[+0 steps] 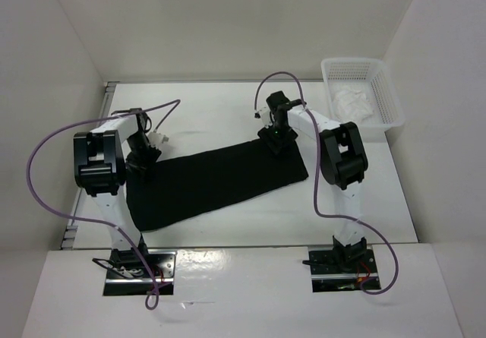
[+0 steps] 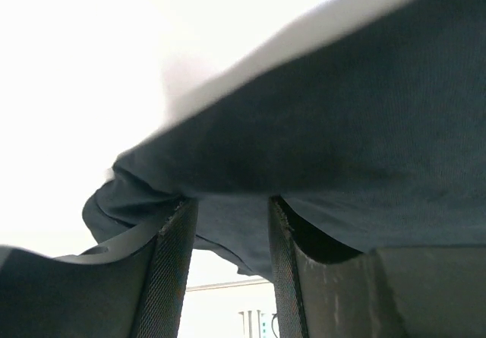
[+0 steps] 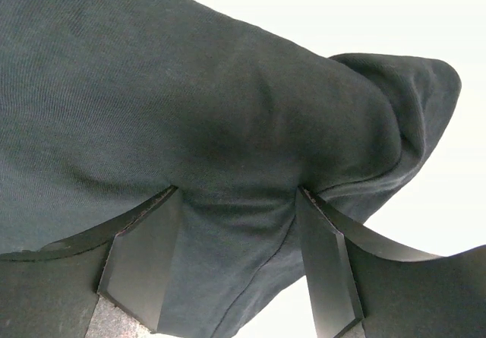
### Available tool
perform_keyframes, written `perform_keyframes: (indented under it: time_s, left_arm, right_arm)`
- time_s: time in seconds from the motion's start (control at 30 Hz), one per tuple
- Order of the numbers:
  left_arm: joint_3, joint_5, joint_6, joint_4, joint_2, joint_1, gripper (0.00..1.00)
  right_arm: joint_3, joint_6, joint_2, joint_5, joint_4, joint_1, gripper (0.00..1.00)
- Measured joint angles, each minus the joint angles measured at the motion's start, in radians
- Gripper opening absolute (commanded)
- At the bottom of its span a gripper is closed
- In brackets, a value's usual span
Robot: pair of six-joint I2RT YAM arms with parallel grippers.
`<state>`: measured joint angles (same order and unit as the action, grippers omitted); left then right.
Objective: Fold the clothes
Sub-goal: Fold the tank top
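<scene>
Black T-shirt (image 1: 216, 182) lies as a long band on the white table (image 1: 228, 110), slanting from near-left to far-right, prob. doubled over once. L gripper (image 1: 143, 159) is at the band's far-left corner and R gripper (image 1: 277, 142) on its far edge near the right end.

Both wrist views show cloth packed betw. the fingers (image 2: 176, 262), w/ creases running into the gap. I judge each one pinched on a fold of shirt: jaws fairly narrow on L, wider on R around a thicker bunch.

Step in hand: grip on the far edge, ready to slide the shirt. Next move prob. slides the whole band toward the far side of the table, still flat on the top.

Hard to make out:
- Neck label, neckline and sleeves aren't visible.
- Layer count can't be told, black on black.
- From above, both sets of fingertips are lost against the cloth.
- Wrist cams are too close to show table contact.

Mesh basket (image 1: 361, 87) w/ white fabric (image 1: 353, 104) sits far-right, well apart.
</scene>
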<state>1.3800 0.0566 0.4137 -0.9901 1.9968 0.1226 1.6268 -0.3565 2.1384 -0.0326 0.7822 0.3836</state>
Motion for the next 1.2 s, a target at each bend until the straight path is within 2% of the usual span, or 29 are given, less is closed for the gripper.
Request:
perform_keyframes:
  time_s: [0.33,0.83,1.0,1.2]
  left_arm:
    - [0.149,0.025,-0.008,-0.022,0.104,0.000,0.49]
    - [0.581,0.019,-0.083,-0.043,0.336,-0.008,0.49]
    - [0.740,-0.005,-0.113,-0.045,0.412,-0.009,0.49]
    - [0.820,-0.040,-0.138,-0.049,0.400,-0.009,0.48]
  right_arm:
    - [0.220,0.002,0.134,0.020,0.013,-0.050,0.69]
    - [0.429,0.020,0.256,0.068,0.016,-0.093,0.69]
    - [0.549,0.027,0.324,0.081,0.026,-0.100,0.69]
    - [0.626,0.046,0.336,0.072,0.070,-0.111,0.70]
